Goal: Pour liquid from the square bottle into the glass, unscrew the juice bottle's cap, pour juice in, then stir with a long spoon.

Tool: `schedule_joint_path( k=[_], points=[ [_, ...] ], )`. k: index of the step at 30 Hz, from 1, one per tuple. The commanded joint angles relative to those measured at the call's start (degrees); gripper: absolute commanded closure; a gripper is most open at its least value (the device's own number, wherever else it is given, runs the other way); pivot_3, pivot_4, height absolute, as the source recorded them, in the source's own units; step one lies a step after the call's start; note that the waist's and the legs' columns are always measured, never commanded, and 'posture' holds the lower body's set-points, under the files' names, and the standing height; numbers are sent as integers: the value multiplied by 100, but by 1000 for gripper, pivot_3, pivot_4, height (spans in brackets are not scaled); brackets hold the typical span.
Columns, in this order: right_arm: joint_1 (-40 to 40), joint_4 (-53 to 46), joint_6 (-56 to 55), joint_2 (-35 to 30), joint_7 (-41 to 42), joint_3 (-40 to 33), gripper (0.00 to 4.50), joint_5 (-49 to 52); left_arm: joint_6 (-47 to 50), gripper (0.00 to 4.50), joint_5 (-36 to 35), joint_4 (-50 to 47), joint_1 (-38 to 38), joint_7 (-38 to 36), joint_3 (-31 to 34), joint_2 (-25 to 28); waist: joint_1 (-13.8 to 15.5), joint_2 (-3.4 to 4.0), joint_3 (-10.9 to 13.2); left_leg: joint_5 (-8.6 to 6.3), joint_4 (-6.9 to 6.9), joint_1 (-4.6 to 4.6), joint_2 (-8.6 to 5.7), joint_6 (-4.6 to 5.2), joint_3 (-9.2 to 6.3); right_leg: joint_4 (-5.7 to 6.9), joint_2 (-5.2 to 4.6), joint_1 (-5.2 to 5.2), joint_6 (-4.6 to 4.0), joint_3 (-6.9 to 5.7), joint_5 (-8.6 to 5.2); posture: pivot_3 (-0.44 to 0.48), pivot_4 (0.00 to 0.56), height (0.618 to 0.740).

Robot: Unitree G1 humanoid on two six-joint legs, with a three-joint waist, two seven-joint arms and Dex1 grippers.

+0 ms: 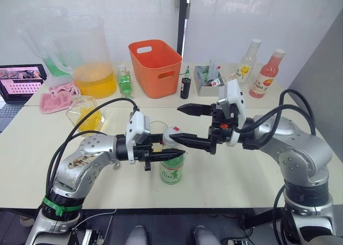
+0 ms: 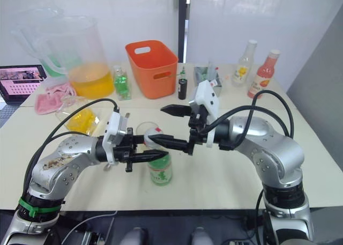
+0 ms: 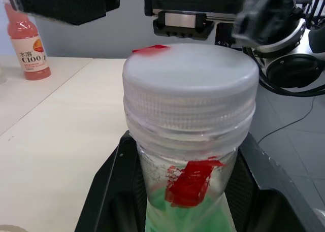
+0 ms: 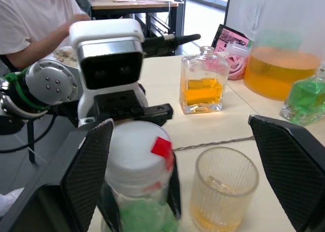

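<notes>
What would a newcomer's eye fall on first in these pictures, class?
Most likely the two grippers meeting mid-table over the juice bottle: the left gripper clamps its neck just under the cap, while the right gripper hangs open around the cap. Next, the bright orange basket at the back and the big pitcher of orange liquid on the robot's left.

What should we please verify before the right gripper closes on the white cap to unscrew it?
1. Left gripper clamps the tall clear plastic juice bottle below its neck: ok.
2. Small round white screw cap with a red mark still seated on the bottle: ok.
3. Right gripper open, fingers either side of the cap: ok.
4. Small clear ribbed glass already holds yellow-orange liquid: ok.
5. Thin silver long spoon lies on the table left of the glass: ok.
6. Grip tight enough to resist twisting: cannot tell.
</notes>
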Motion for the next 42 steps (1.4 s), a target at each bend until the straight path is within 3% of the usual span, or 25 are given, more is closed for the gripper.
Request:
schedule_joint_path(
  k=[1, 11, 20, 25, 30, 34, 37, 42],
  points=[
    [116, -674, 372, 36, -680, -113, 0, 281, 57, 3045, 12, 194, 10, -279, -329, -47, 19, 0, 0, 0, 0, 0, 0, 0, -1, 0, 0, 1, 1, -1, 0, 0, 150, 703],
    [189, -965, 677, 43, -1383, -67, 0, 693, 0, 3046, 86, 320, -93, -419, -385, -63, 16, -1, 0, 0, 3, -3, 0, 1, -1, -5, -1, 2, -34, 0, -19, 0, 150, 703],
    [252, -1005, 652, -73, -1507, 100, 2804, 808, 43, 3046, 61, 194, -36, -379, -375, -60, 16, -1, -1, 0, 2, -3, 0, 1, -1, -5, -1, 2, -34, 0, -19, 0, 150, 703],
    [199, -856, 607, -275, -1213, 261, 2828, 793, -261, 3046, 207, 461, 122, -509, -307, -17, 14, 0, -4, 0, 2, -3, 0, 1, -1, -7, -1, 3, -35, 0, -20, 0, 150, 703],
    [-83, -290, 27, -621, -246, 532, 2828, 487, -455, 3046, 256, 552, 238, -511, -251, 23, 11, -1, -15, 0, 2, -2, 0, 1, -1, -11, -1, 6, -36, 0, -20, 0, 150, 703],
    [-534, 589, -841, -867, 1335, 947, 2828, 144, -460, 3046, 222, 359, 389, -389, -187, 79, -2, -1, -15, 0, 3, -1, 0, 1, 0, -11, -1, 5, -36, 0, -20, 0, 150, 703],
    [-928, 1394, -1573, -823, 2549, 1306, 2828, -166, -365, 3047, 161, 138, 495, -253, -146, 87, -5, -1, -15, 0, 0, 0, 1, 2, 0, -12, 0, 5, -36, 0, -21, 0, 150, 703],
    [-1569, 2509, -2508, -544, 3893, 1740, 2828, -706, -267, 3055, 111, -88, 592, -92, -132, 116, -3, -1, -15, -2, -2, 0, 1, 4, 0, -10, 2, 4, -33, -1, -21, 0, 150, 703]
  ],
)
